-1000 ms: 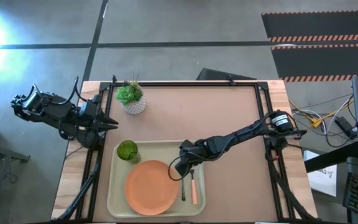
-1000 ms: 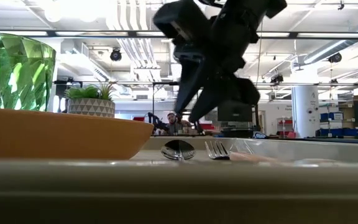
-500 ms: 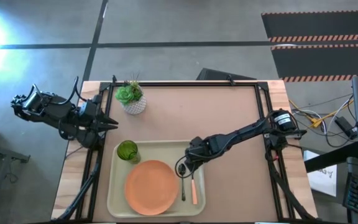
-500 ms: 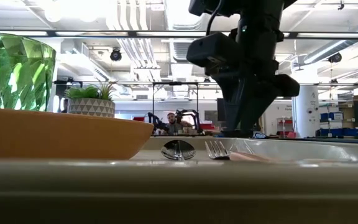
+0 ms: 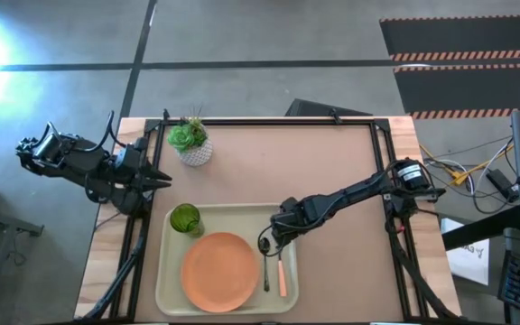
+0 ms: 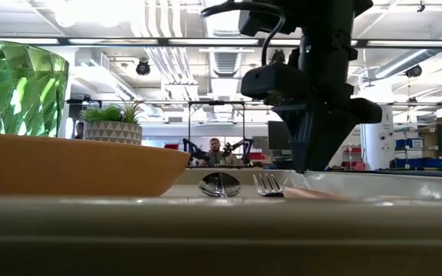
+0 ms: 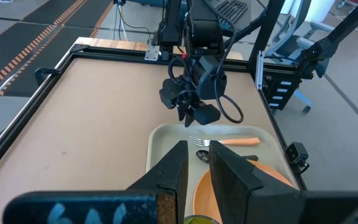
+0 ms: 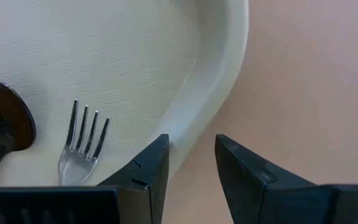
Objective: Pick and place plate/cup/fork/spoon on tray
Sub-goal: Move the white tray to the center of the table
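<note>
So the biggest thing here is the large cream-white rectangular tray with rounded corners and a raised rim [image 5: 164,271], sitting in the lower middle of the high view on the brown table top [image 5: 269,167]. On it, the round flat salmon-orange plate [image 5: 219,271] fills the lower left part of the tray. The small translucent olive-green tumbler cup [image 5: 185,218] stands in the tray's upper left corner, just beside the plate's edge. Right of the plate lie the small dark metallic spoon [image 5: 264,253] and the small fork with a salmon-pink handle and silvery tines [image 5: 281,271], side by side, spoon nearer the plate, both heads pointing toward the top of the frame.

My right gripper [image 5: 278,230] hangs over the tray's upper right rim, just above the fork and spoon heads; in my right wrist view the two dark fingers [image 8: 145,171] stand a little apart with nothing between them. My left gripper [image 5: 162,181] waits at the left edge of the table, its fingers slightly apart too, holding nothing.

Off the tray, in the upper left of the table, there's a white pot with a green plant [image 5: 190,144].
</note>
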Motion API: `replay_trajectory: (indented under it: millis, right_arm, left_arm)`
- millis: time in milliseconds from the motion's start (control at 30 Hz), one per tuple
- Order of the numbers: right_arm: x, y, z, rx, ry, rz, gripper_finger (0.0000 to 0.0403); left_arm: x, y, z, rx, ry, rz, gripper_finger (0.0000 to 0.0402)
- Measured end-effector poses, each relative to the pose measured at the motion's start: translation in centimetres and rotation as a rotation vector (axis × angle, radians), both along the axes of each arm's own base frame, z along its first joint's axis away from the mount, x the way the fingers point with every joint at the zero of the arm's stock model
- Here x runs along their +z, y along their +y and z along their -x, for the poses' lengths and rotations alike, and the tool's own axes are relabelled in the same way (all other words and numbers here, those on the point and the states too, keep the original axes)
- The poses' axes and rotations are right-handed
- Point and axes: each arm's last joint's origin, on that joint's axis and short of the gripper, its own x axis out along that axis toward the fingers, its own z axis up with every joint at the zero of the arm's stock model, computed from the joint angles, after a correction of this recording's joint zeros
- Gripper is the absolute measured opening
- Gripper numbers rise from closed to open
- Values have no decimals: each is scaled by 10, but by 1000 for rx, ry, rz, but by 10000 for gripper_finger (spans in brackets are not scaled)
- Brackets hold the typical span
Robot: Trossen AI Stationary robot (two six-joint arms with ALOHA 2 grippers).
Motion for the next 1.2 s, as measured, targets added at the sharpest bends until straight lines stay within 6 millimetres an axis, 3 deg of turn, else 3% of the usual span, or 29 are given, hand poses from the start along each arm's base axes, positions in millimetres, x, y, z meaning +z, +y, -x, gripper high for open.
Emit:
replay_trajectory:
  millis: [667, 1200]
  right_arm:
    - [-15, -1, -1, -47, 0, 33, 119]
    - [-12, -5, 19, -15, 178, 72, 119]
  left_arm:
    - [0, 0, 0, 0, 0, 0, 47]
    - [0, 0, 0, 0, 0, 0, 47]
